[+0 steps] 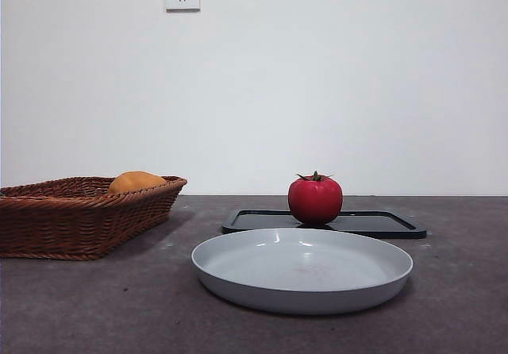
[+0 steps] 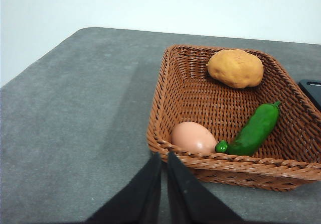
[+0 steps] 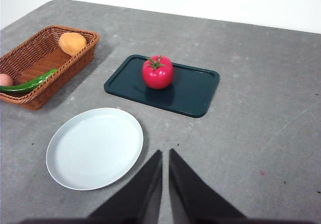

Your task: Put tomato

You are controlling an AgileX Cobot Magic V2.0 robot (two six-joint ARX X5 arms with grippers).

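Right gripper point(image 3: 165, 156) has its jaws pressed together, hanging well back from the tomato point(image 3: 157, 72), which sits ahead on the dark tray point(image 3: 198, 96). Nothing's grabbed yet, so I'd say next up: spread, reach forward, drop around it.

The left gripper point(image 2: 164, 158) hangs above the grey table point(image 2: 75, 113), its two black jaws drawn nearly together with only a thin slit between them. Just beyond the jaw tips stands a brown wicker basket point(image 2: 173, 91), its near rim close to the gripper. Three things lie inside. A lumpy orange-yellow fruit point(image 2: 235, 68) sits in the far corner. A pale pink egg-shaped item point(image 2: 193, 138) rests against the near rim. A green pepper point(image 2: 252, 131) lies slantwise beside it, stem end touching the pink item. A dark tray corner point(image 2: 312, 88) shows past the basket, cut by the picture's edge.
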